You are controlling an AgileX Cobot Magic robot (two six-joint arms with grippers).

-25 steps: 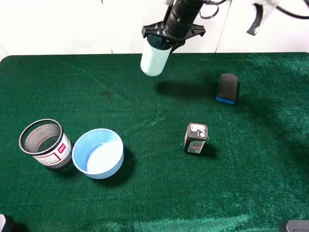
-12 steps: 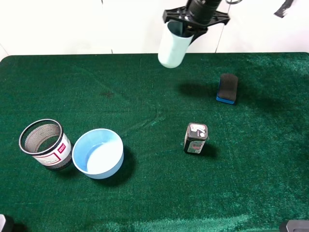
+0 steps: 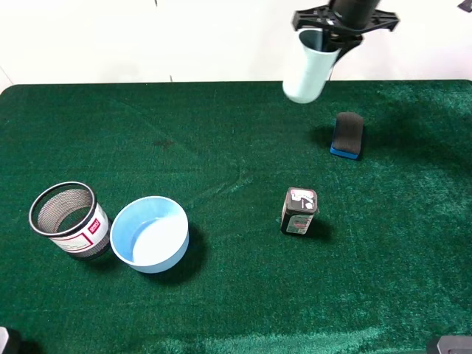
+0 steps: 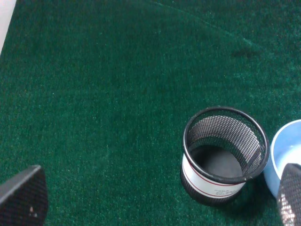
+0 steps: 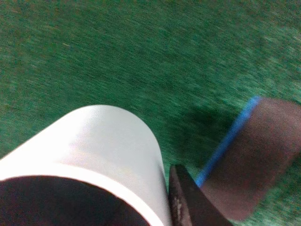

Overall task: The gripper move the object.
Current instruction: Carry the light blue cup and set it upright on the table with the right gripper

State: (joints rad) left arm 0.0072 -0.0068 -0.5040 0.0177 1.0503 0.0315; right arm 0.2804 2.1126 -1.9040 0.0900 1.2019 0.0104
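The right arm (image 3: 355, 6) runs out of the top of the high view, so little more than the right claw (image 3: 338, 29) shows, at the upper right of the frame. Its black fingers are clamped on the open end of the cup (image 3: 304, 72). The cup hangs tilted in the air, base lowest, seen against the far edge of the green bench (image 3: 221, 133), just up and left of a black eraser (image 3: 347, 135) with a blue base.

The right wrist view is blurred. The cup's pale side fills much of it, with one dark finger (image 5: 188, 202) beside it; the other is hidden.

The left claw (image 4: 157, 200) appears only as two tips at the frame edges, spread wide apart. The blue bowl (image 4: 288, 155) is cut off there too.

The mesh cup (image 3: 68, 220) carries a white band with a red mark, its print too small to read. The small dark box (image 3: 299, 211) has a pale label, also unreadable.

The cup is tall, plain, pale blue-green and slightly tapered.
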